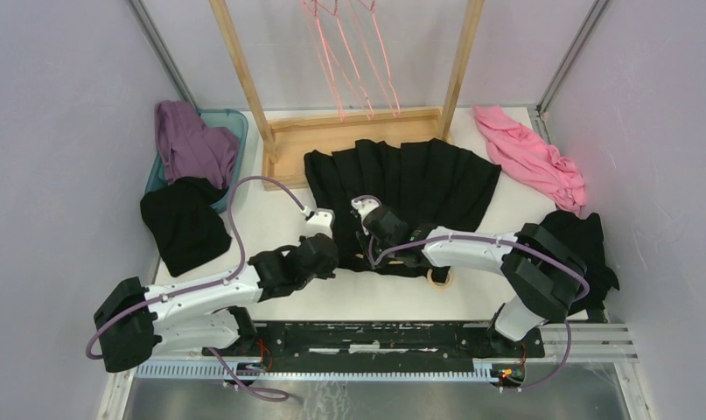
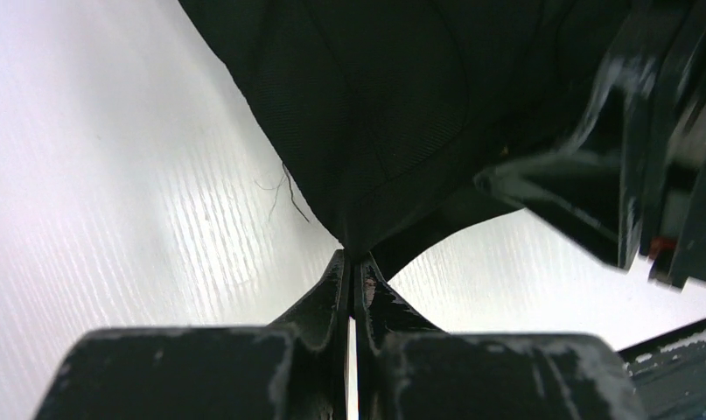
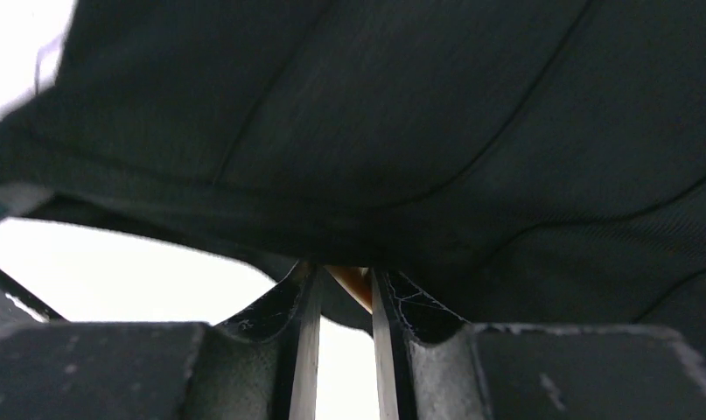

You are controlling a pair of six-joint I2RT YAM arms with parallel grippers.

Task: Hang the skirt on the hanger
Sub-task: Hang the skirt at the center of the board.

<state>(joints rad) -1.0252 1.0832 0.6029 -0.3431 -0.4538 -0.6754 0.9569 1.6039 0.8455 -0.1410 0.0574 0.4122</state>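
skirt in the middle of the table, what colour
Black; the skirt shows best in the top view.

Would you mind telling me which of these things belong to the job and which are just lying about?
In the job: skirt, hanger, left gripper, right gripper.
Lying about: pink garment, purple garment, teal bin, plain black garments, pink wire hangers, wooden rack.

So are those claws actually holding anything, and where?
The left gripper pinches the skirt by its near edge; right gripper clamps the hanger under the fabric.
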